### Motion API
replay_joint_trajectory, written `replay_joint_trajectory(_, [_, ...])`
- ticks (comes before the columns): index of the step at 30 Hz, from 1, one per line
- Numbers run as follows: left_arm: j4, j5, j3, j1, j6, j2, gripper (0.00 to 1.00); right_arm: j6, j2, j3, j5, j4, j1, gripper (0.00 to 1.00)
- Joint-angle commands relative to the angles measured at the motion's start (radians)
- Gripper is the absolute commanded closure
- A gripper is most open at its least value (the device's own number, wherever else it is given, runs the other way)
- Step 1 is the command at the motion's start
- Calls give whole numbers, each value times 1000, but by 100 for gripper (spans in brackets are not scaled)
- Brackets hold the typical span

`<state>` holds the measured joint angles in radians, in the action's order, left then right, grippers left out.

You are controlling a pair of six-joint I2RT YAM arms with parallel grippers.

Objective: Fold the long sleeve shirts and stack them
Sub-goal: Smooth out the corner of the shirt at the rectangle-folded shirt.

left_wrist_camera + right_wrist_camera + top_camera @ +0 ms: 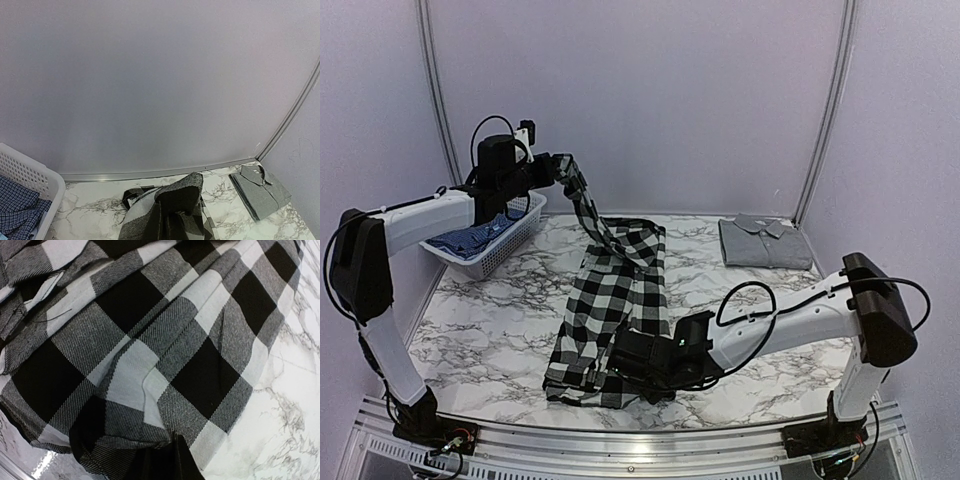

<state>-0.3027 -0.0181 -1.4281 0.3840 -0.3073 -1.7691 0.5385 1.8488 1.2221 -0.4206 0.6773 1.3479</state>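
The checked shirt [615, 290] lay in the middle of the table [490, 330], a soft cloth of big black, white and grey-twill squares. It was bunched into a long strip that ran from the near edge toward the far side. Its near end was spread wider and rumpled, with several layers folded over each other. From its far end a narrow twisted length rose up and to the left, off the table, to the left gripper [558, 168]. That gripper was clamped on this length, high in the air at the far left. No lettering could be made out on the cloth.

The right gripper [620, 358] sat low on the near end of the shirt. Its wrist view was filled with checks and folds. Whether its fingers pinched the cloth or stood apart could not be told.

Below the left gripper, at the far left of the table, stood a white basket [510, 245] holding blue checked cloth [470, 238]. A folded grey shirt [760, 242] with a collar lay at the far right, well apart from the checked one.
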Motion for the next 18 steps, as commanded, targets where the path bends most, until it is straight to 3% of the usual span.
replay_joint_trajectory(1, [-23, -6, -38, -6, 2, -18, 100, -3, -19, 46, -53, -31, 3, 96])
replay_joint_trajectory(3, [-23, -5, -40, -5, 3, -18, 100, -17, -25, 64, -41, -40, 6, 100])
replay_joint_trajectory(10, [-23, -8, -41, -6, 4, -13, 100, -64, -40, 119, 45, -78, 37, 100])
replay_joint_trajectory(18, [-21, -13, -40, -7, 2, -4, 100, -60, -12, 48, 172, -184, 37, 100])
